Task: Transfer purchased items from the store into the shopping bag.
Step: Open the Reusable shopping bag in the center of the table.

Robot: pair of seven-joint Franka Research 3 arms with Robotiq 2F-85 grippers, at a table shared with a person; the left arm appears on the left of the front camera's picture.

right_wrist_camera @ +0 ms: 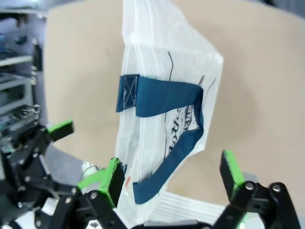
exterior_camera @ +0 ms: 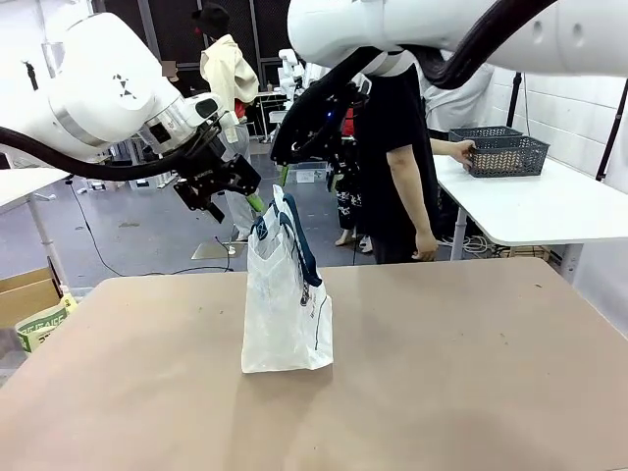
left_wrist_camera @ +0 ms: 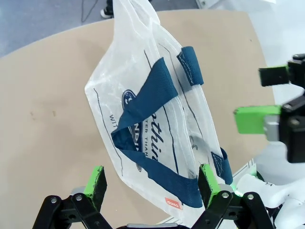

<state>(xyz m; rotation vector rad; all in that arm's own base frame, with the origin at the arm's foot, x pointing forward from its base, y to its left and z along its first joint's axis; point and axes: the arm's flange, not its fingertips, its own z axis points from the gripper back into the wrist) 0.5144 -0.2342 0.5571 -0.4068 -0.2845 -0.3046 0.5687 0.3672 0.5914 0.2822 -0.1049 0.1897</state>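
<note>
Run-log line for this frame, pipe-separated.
shopping bag: upright on table | left end effector: open, near bag top | right end effector: open, near bag top | person's hand: on mesh basket

a tan table [exterior_camera: 471, 373] with rounded corners fills the near half of the front view. one thing stands on it: a clear plastic shopping bag [exterior_camera: 287, 314] with navy handles, upright, a little toward nine o'clock of the table's middle, one handle drooping down its three o'clock side. beyond, at two o'clock, a white table [exterior_camera: 549, 211] carries a dark mesh basket [exterior_camera: 505, 152].
</note>
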